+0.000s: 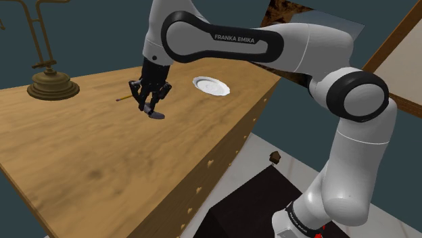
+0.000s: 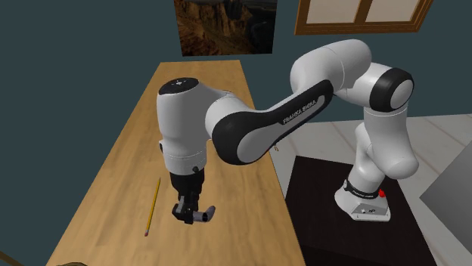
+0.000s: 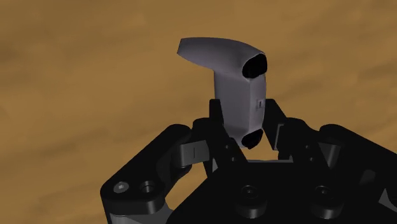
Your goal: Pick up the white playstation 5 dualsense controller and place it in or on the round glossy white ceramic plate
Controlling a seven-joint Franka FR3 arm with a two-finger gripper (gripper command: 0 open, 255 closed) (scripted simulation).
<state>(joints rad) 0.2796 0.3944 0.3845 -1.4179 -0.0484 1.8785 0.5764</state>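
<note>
The pale grey-white controller (image 3: 232, 76) is clasped between my black fingers, one grip curving away beyond the fingertips. My gripper (image 1: 152, 108) hangs a little above the wooden tabletop (image 1: 81, 155), shut on the controller (image 1: 157, 115), which pokes out below the fingers. The round white plate (image 1: 211, 86) lies on the table further toward the shoulder view's right, apart from the gripper. In the second exterior view the gripper (image 2: 189, 214) points down over the near part of the table, and the controller (image 2: 204, 216) sticks out to its side.
A yellow pencil (image 2: 152, 205) lies on the table beside the gripper. A brass stand (image 1: 53, 85) sits at the shoulder view's far left. The table's drawer front (image 1: 223, 155) drops off toward the black box (image 1: 250, 203) under the arm.
</note>
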